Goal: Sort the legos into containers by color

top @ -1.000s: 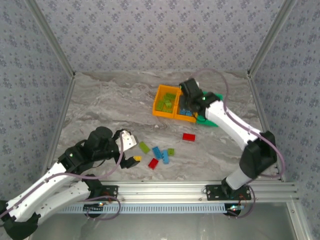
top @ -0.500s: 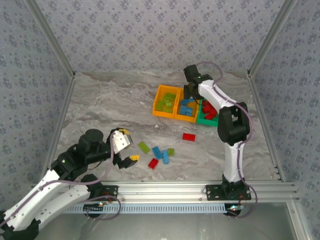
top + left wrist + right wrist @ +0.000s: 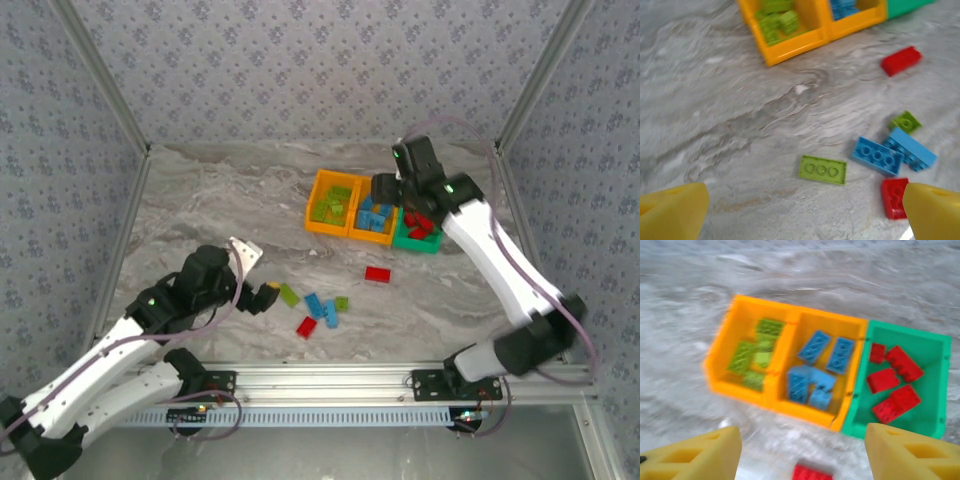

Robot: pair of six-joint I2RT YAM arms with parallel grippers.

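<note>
Left gripper: the left gripper (image 3: 265, 296) hovers over the near left of the marble tabletop (image 3: 220, 210), just left of the loose bricks. Its 2 yellow fingers (image 3: 672, 207) stand wide apart with nothing between them.
Right gripper: the right gripper (image 3: 386, 192) hangs over the far row of bins, roughly above the middle one. In the right wrist view its yellow fingers (image 3: 690, 455) are spread wide and carry nothing.
Bins: 3 stand in a touching row at the far centre-right, with the left orange bin (image 3: 715, 367), then the middle orange bin (image 3: 830, 316), then the green bin (image 3: 856, 427) at the right end.
Sorted legos: lime green bricks (image 3: 747, 357) lie in the left orange bin, light blue bricks (image 3: 814, 347) in the middle orange bin, and 5 red bricks (image 3: 896, 403) in the green bin.
Loose legos: 6 lie on the tabletop, nearer than the bins.
Long red brick (image 3: 901, 60): alone, the closest of the 6 to the bins.
Flat lime plate (image 3: 822, 169): leftmost of the 6, nearest the left gripper.
Blue pair: the left blue brick (image 3: 877, 155) and the right blue brick (image 3: 912, 148) lie side by side, seemingly touching.
Small lime brick (image 3: 905, 121): just beyond the right blue brick.
Small red brick (image 3: 895, 198): just on the near side of the blue pair.
</note>
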